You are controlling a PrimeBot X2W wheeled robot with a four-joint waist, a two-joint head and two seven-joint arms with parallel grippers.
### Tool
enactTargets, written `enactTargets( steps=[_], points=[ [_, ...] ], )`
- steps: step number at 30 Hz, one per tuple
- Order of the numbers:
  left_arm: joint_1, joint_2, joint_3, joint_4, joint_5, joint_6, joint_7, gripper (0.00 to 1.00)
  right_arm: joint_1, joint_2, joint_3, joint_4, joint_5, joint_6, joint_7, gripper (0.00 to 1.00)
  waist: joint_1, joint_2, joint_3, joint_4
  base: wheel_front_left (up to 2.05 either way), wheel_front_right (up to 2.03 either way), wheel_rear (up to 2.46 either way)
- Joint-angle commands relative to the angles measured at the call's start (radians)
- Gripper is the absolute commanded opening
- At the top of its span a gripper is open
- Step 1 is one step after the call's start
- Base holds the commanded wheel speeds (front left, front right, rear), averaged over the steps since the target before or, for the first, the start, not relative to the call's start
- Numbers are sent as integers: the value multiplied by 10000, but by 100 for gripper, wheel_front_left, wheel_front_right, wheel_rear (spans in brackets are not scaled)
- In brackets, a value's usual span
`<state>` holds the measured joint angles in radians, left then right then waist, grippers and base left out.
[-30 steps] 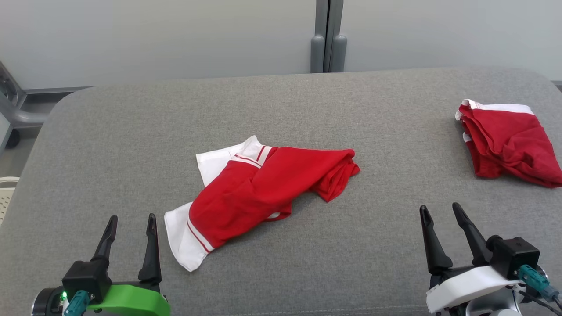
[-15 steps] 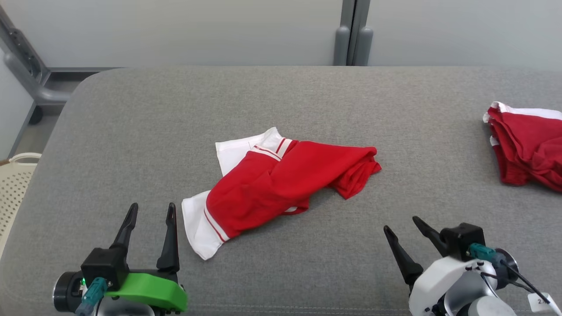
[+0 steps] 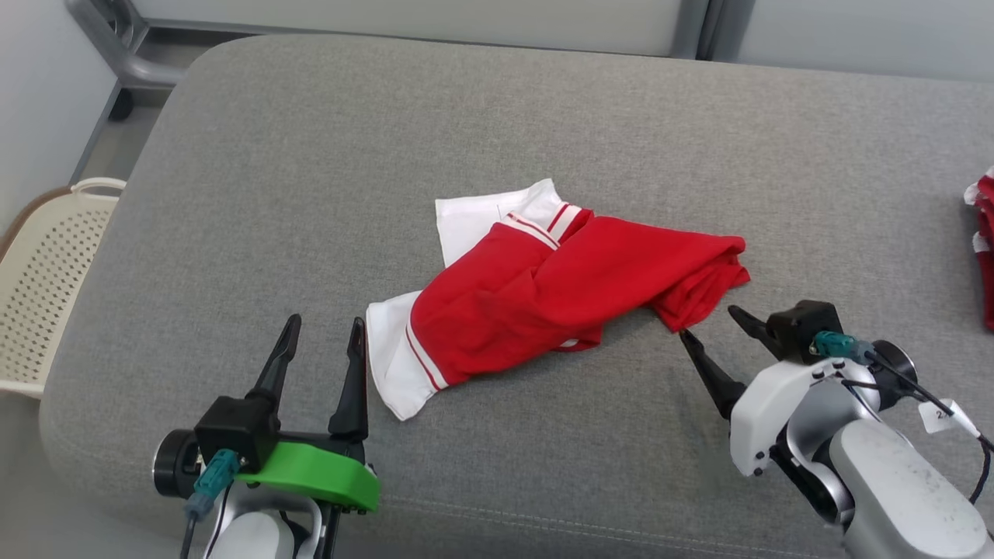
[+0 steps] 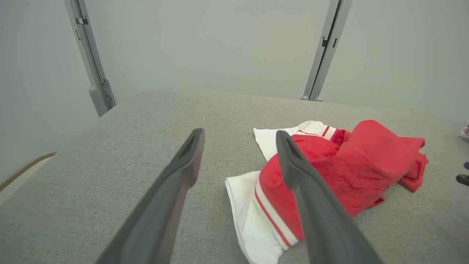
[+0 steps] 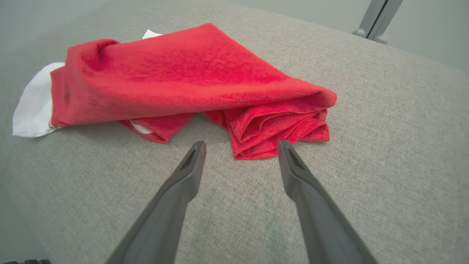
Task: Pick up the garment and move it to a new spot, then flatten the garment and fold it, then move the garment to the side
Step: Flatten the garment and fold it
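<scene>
Grey woven upholstery covered the broad padded surface (image 3: 543, 116) on which everything lay. Near its middle the crumpled red garment with white striped cuffs (image 3: 543, 303) was spread, its long axis running from a white hem at the near left to a bunched red end at the far right. The left gripper (image 3: 326, 318) was held just beside the white hem, fingers spread and empty. The right gripper (image 3: 708, 321) was likewise spread around nothing, its tips aimed at the bunched red end and just short of it; whether one tip brushed the cloth could not be settled. Each arm was thus judged nearer its own end. Against a second earlier, the head camera had been swung, so the whole scene was shifted. The garment's lie was unchanged, while the right gripper had been brought from well apart to close beside it.
</scene>
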<state>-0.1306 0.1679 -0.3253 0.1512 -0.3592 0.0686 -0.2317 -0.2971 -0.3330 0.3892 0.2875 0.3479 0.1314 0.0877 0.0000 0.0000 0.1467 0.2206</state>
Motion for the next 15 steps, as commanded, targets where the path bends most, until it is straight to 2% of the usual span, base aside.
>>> enactTargets(
  steps=[1, 10, 11, 13, 14, 15],
  points=[
    [-197, -59, -5, 71, 43, -85, -69, 100, -201, -79, 43, 142, 67, -15, -24, 100, 0, 0, 406, 382, 0, 0, 0],
    [-722, -342, -129, 602, 105, -315, -255, 100, -1433, -252, 528, 1485, 476, -15, -374, 100, 0, 0, 761, 632, 0, 0, 0],
    [-747, -361, -124, 644, 109, -337, -263, 100, -1530, -250, 603, 1624, 512, -15, -419, 96, 0, 0, 775, 643, 0, 0, 0],
    [-783, -388, -111, 707, 123, -364, -286, 100, -1723, -258, 730, 1893, 570, -15, -502, 61, 0, 0, 808, 653, 0, 0, 0],
    [-799, -403, -108, 728, 131, -388, -298, 100, -1801, -258, 831, 2026, 632, -15, -538, 47, 0, 0, 822, 658, 0, 0, 0],
    [-813, -414, -108, 749, 136, -409, -306, 100, -1881, -262, 920, 2124, 668, -15, -583, 41, 0, 0, 837, 661, 0, 0, 0]
  ],
)
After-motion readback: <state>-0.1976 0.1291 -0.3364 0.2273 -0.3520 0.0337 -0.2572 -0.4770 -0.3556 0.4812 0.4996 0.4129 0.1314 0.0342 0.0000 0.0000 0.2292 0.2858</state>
